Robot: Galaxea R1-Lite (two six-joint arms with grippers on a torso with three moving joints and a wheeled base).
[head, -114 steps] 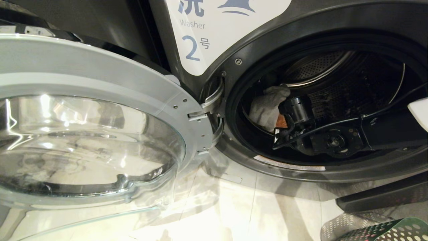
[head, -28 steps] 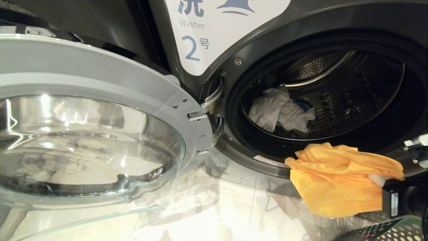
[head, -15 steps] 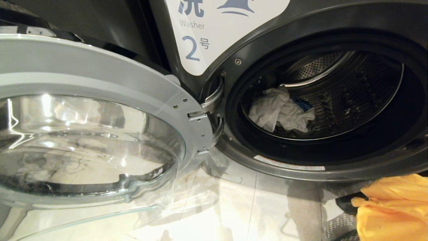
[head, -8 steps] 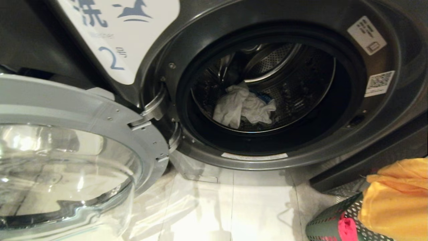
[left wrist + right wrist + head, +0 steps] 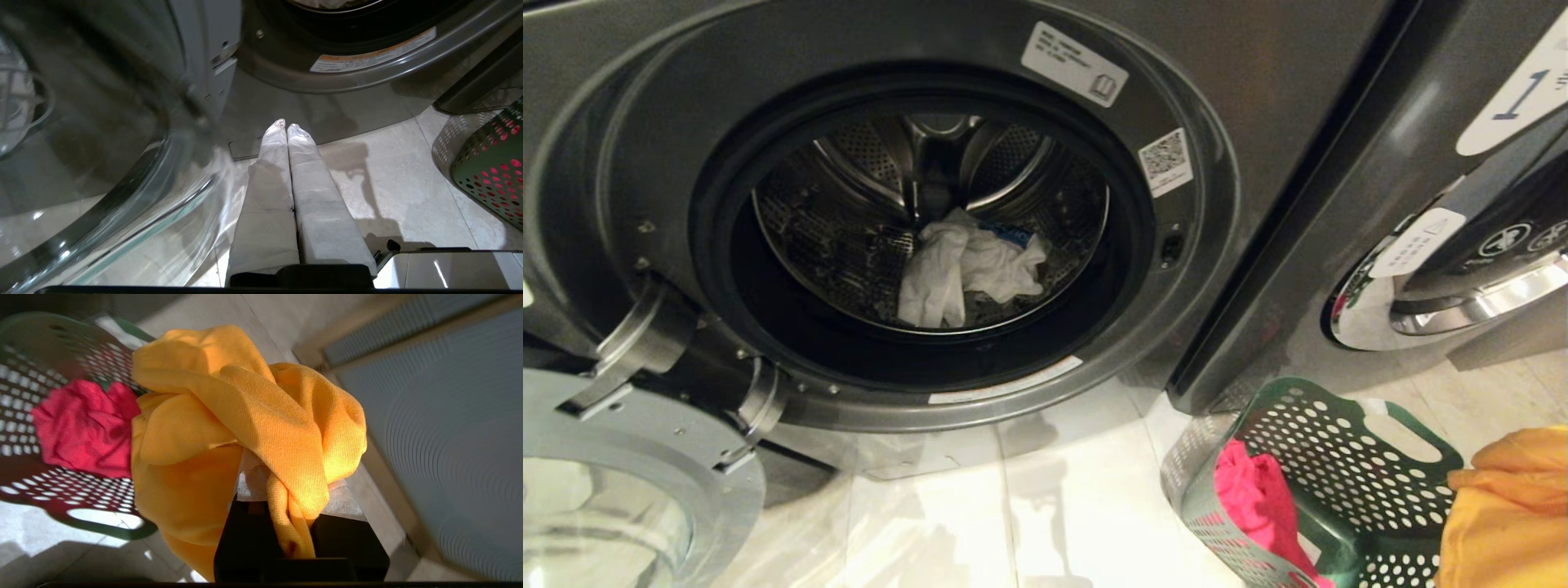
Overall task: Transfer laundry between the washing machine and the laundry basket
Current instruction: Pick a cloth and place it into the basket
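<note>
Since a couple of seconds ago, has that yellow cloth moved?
Yes. The yellow cloth, gripped in the right hand, has shifted a little beside the basket. The camera turned too.

Looks like a shared laundry room / laundromat, not a home. Two dark grey front-loaders side by side: washing machine (image 5: 915, 237) with open porthole door (image 5: 629, 482), and a second machine (image 5: 1462, 245) just to its right carrying a number label "1" (image 5: 1515, 98). QR sticker (image 5: 1165, 161) and a spec sticker (image 5: 1074, 64) on the front ring. Glossy pale tile floor (image 5: 1045, 506). Perforated green laundry basket (image 5: 1339, 457) sits on the floor in front of the machines.
</note>
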